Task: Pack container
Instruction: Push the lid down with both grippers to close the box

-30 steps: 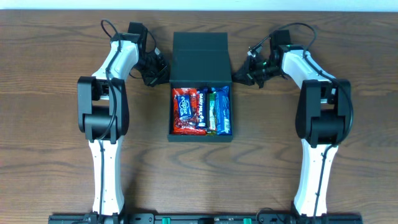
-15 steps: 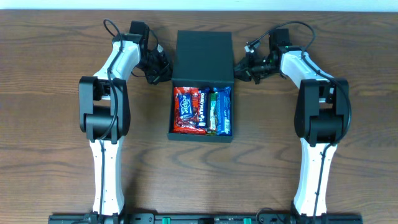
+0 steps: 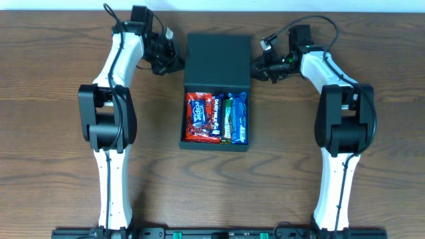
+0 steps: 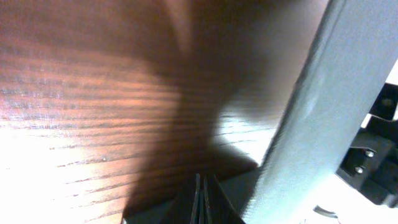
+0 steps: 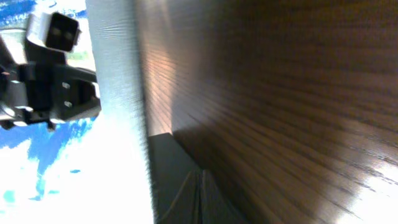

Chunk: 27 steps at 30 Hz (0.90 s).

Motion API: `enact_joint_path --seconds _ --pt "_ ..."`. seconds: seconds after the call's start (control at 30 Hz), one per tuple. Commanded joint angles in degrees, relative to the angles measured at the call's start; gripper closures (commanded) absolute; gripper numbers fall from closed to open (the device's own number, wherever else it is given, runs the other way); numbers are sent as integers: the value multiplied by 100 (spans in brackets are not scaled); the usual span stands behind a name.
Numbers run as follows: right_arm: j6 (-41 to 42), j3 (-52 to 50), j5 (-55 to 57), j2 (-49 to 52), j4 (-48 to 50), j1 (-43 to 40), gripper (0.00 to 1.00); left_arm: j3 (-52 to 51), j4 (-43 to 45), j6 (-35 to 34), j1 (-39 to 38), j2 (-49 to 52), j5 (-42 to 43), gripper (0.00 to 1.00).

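Inside the container (image 3: 214,147), snack packets (image 3: 216,118) side by side; lid (image 3: 218,60) open behind

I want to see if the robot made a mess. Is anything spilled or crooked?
Nothing stands out. The snack packets lie side by side inside the container, and none have spilled onto the table. The lid is open behind them and looks fine.
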Motion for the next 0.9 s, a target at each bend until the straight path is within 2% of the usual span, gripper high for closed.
enact_joint_path --seconds 0.0,0.17,0.57,0.73,0.87 --pt "-295 195 -136 -514 15 20 98 503 -122 400 -35 35 243 94" --pt "-575 195 249 -997 -127 20 98 1073 -448 778 -35 31 243 94" --pt "-1316 195 240 -2028 -660 20 99 1829 -1379 1878 -35 -175 245 94" --pt "-1805 195 275 -2374 -1300 52 98 1882 -1856 2588 -35 -503 240 94" --pt "-2068 195 896 -2518 -1875 142 99 1882 -2236 3163 -42 -754 236 94"
